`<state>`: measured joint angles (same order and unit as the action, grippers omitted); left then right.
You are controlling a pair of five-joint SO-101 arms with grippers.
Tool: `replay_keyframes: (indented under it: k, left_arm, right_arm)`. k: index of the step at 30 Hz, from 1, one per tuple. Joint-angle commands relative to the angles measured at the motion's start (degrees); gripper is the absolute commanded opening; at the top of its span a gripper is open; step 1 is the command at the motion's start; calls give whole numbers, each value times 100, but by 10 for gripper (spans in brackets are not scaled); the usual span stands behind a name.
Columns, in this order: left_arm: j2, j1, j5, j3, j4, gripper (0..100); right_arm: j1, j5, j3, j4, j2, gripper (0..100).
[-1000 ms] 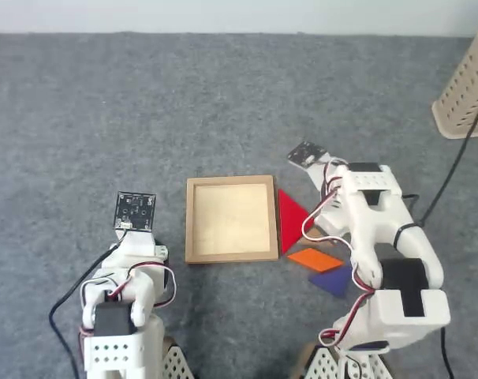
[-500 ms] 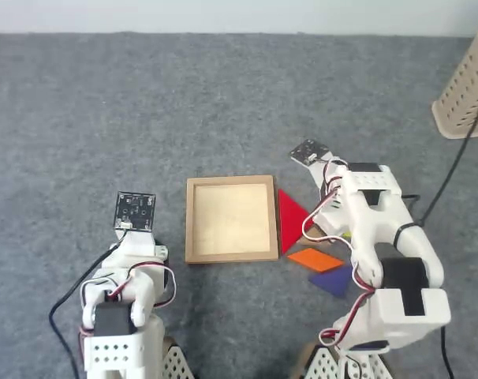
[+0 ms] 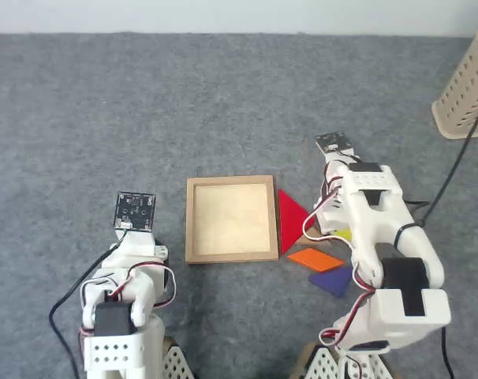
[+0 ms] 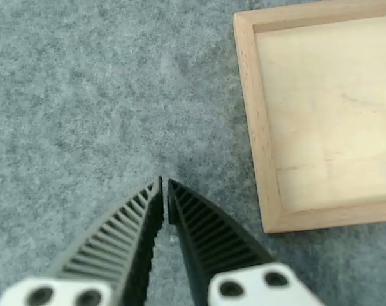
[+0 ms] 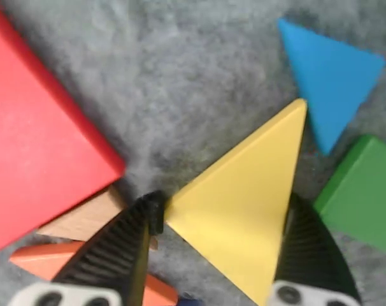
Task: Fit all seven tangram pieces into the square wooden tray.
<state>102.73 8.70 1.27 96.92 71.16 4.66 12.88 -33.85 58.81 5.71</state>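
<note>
R claw (image 5: pixel 221 210) spread wide, astride yellow triangle (image 5: pixel 250 185) flat on carpet (image 5: pixel 180 76), tips hard by its edges; can't tell if it's pinching. Red triangle (image 5: pixel 34 146) beside one tip, green piece (image 5: pixel 365 197) beside the other, blue triangle (image 5: pixel 330 70) ahead. L claw (image 4: pixel 164 188) closed, holds nothing; tray (image 4: pixel 257 127) just to its side

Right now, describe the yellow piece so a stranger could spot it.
From the square wooden tray, go to the red triangle beside it. Between the right gripper's fingers lies the yellow triangle: the only yellow piece, by a blue triangle and a green piece.
</note>
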Motion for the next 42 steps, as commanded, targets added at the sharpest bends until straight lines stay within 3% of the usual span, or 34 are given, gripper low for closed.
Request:
replay_keyframes:
  k: [1,25,38,42]
  left_arm:
    - [35,9,-44,-31,35,11]
    - [35,9,-44,-31,35,11]
    - [35,9,-44,-31,35,11]
    - [35,9,-44,-31,35,11]
  right_arm:
    - [22,-123,105,-127,-40,163]
    - [101,-132,-695,-470,-1877,162]
    - [2202,-466,985,356,-1903,160]
    - [2835,-18,1442,321,-1332,162]
